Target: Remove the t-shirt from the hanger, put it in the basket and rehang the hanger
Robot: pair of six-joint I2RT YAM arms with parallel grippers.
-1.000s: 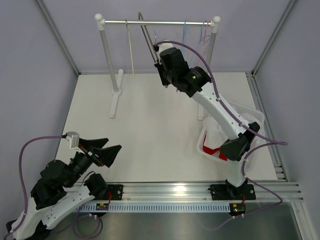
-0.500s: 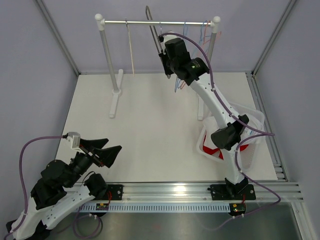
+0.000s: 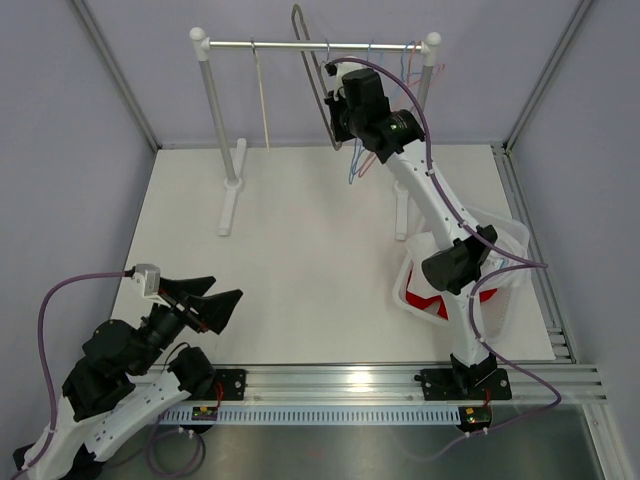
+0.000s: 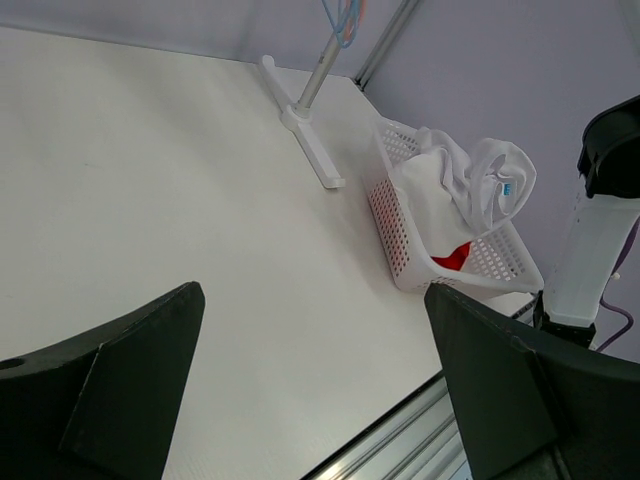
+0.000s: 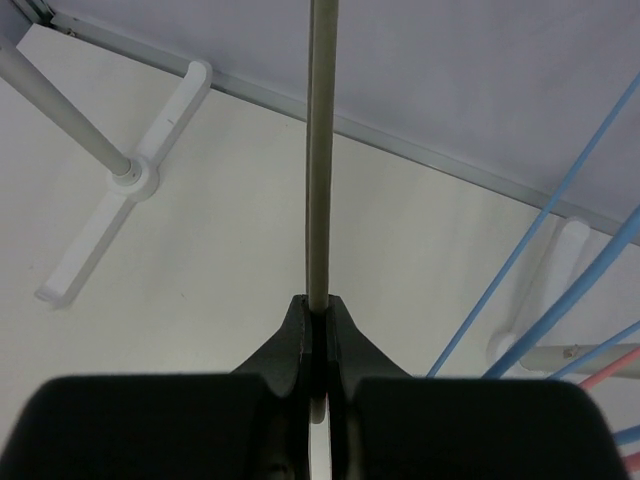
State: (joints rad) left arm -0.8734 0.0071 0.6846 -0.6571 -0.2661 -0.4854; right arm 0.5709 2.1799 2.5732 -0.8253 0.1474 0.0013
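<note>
Reaching farther toward 12 o'clock over the last second, the right arm carried the grey hanger (image 3: 310, 55) nearly level, its top still showing past the rail (image 3: 230, 44) in the top view.

At 7 o'clock the left gripper (image 3: 218, 293) sat raised and parked, its 2 fingers spread wide with nothing between them. Near 12 o'clock the right gripper (image 5: 318, 318) was pinched tight on the grey hanger's thin bar, which was bare of cloth. Just beside it, toward 1 o'clock, blue hangers (image 3: 356, 165) dangled from the rail. At 4 o'clock the t-shirt (image 4: 450, 190) lay heaped in the white basket (image 4: 395, 235), so the removal looked done.

Hanging the bare hanger back seemed the step in hand. Doing it well probably meant keeping the pinch firm, since so thin a bar could swivel. It also meant lowering the hook squarely onto the rail, left of the blue hangers, before letting go.
</note>
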